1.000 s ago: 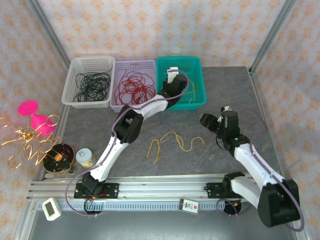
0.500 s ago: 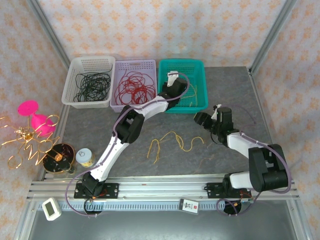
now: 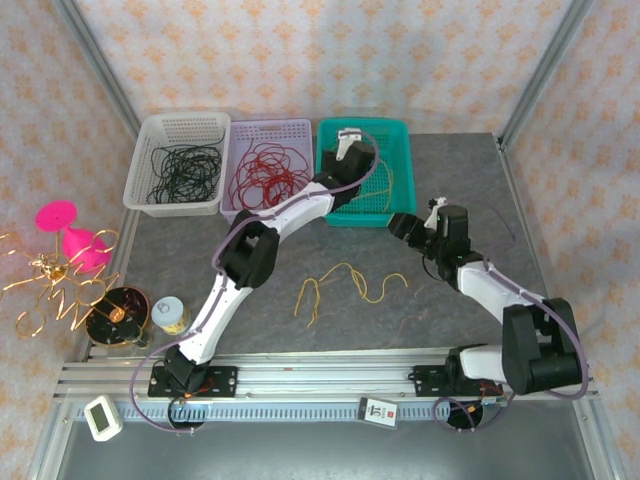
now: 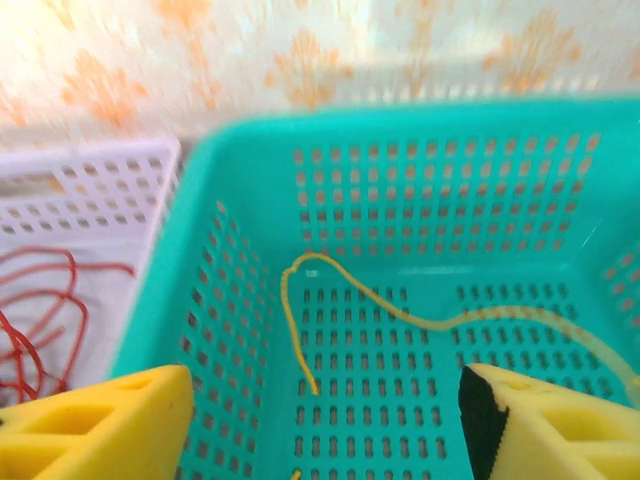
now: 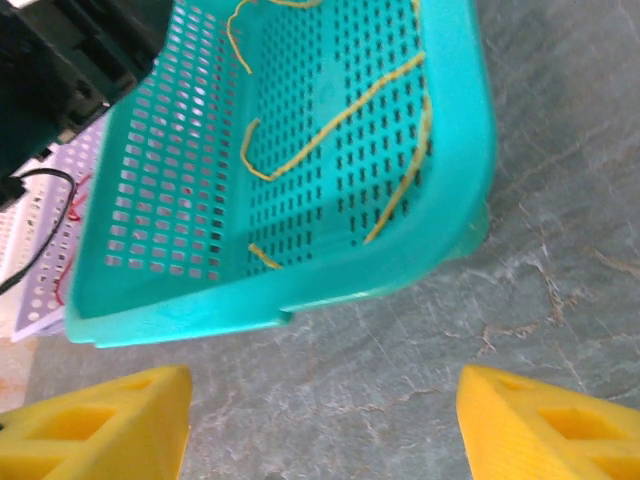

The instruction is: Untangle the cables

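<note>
Some yellow cables (image 3: 345, 266) lie loose on the grey table between the arms. More yellow cables (image 4: 295, 329) (image 5: 335, 118) rest on the floor of the teal basket (image 3: 408, 170). The red cables (image 3: 265, 172) (image 4: 30, 330) sit coiled in the lavender basket. My left gripper (image 3: 352, 150) (image 4: 325, 400) hovers inside the teal basket (image 4: 420, 180), open, with nothing between its yellow pads. My right gripper (image 3: 402, 225) (image 5: 325, 400) is open over bare table, just short of the teal basket's near rim (image 5: 300, 290).
A white basket (image 3: 140, 150) at the back left holds thin black wires. At the left edge stand a golden wire ornament (image 3: 50, 285), pink cups (image 3: 75, 240), a dark tin and a small jar (image 3: 170, 315). A metal rail (image 3: 320, 370) runs along the near edge.
My left gripper has opened over the teal basket. My right gripper has swung left and back, up to the basket's near right corner, staying open.
</note>
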Controlling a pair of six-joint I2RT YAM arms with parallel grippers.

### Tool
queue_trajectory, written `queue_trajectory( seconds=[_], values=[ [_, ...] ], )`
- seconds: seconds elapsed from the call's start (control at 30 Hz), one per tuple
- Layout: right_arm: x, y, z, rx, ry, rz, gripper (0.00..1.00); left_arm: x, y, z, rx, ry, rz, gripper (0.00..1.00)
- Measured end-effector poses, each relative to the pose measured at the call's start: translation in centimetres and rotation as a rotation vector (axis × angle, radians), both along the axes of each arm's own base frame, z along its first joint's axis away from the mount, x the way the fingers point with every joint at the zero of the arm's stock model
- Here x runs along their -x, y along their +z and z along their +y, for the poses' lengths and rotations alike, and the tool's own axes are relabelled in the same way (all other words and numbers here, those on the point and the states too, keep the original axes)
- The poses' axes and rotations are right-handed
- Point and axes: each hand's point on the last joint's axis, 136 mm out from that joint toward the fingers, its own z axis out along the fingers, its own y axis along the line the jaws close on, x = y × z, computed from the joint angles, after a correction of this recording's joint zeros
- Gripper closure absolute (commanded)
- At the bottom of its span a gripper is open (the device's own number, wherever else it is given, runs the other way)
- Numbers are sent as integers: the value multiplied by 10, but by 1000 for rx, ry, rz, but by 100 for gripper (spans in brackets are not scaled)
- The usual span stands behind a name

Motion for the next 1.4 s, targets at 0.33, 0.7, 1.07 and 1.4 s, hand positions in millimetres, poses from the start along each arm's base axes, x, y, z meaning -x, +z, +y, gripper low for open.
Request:
queue_trajectory(
  seconds=[0.33,0.7,1.07,1.4],
  values=[
    [2,9,-6,36,-17,-7,30,18,101,4,90,-33,-121,33],
    [14,37,-22,118,-68,21,40,69,101,15,78,-113,-57,35],
    [107,-39,4,172,6,302,34,192,45,59,179,-256,62,38],
    [124,-78,15,88,-31,419,42,247,-38,75,235,-309,252,38]
  ],
)
